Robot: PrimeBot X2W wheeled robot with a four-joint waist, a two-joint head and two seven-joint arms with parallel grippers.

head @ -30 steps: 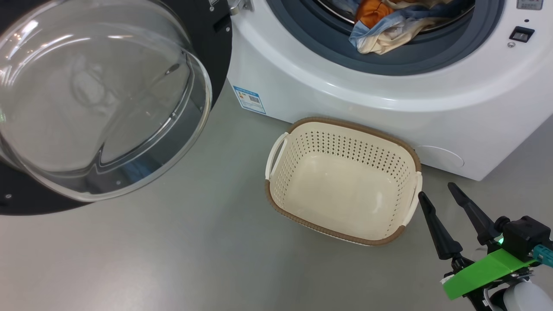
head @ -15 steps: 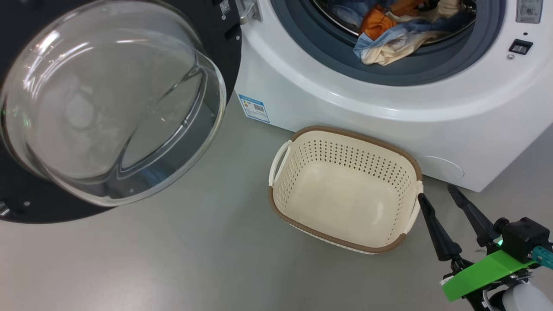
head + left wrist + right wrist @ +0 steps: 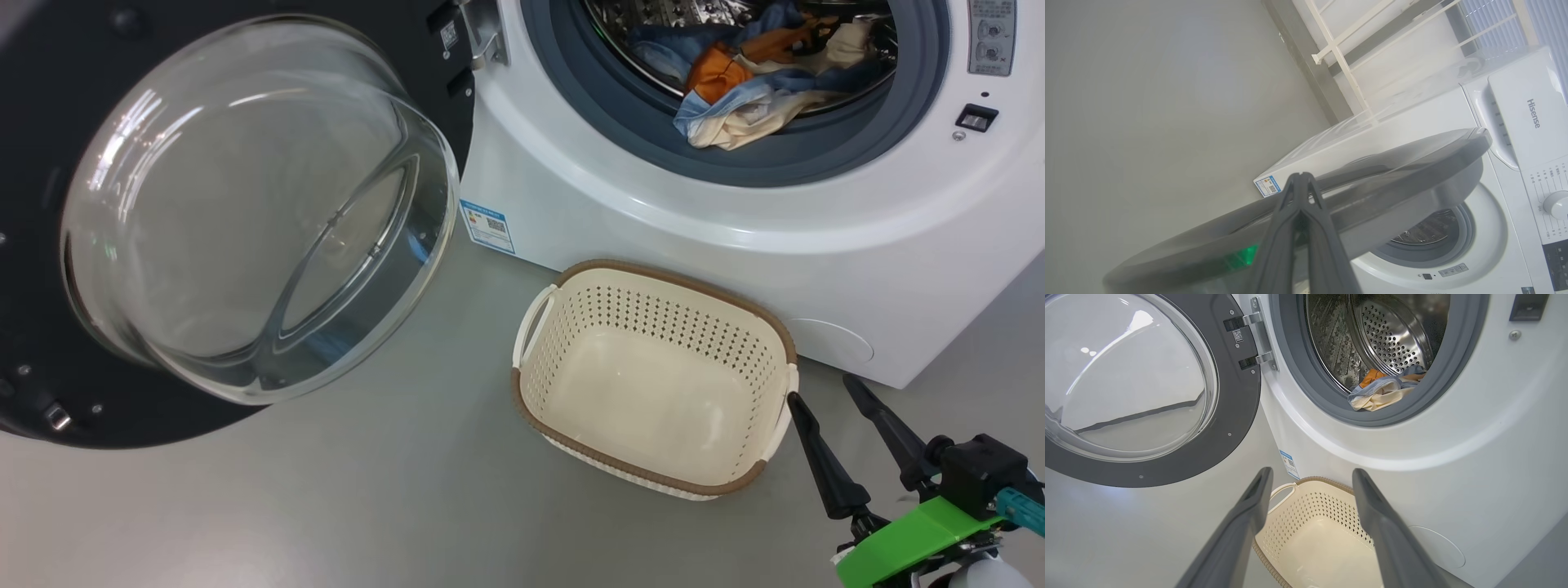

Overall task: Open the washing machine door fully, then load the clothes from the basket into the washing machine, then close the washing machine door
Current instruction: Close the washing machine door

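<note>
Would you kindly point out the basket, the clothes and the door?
basket (image 3: pixel 653 318): head view, on its perforated far wall.
clothes (image 3: pixel 735 126): head view, on the cream fabric.
door (image 3: pixel 1239 404): right wrist view, on its dark rim.

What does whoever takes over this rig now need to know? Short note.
Left tool: shut, empty, tip by the outer edge of the washing machine door; contact unclear.
Right tool: open, empty, beside the basket.
Done: door open; basket empty; clothes inside the washing machine, a fold lying over the gasket.
Left: perhaps push that fold in, then close the door.
</note>
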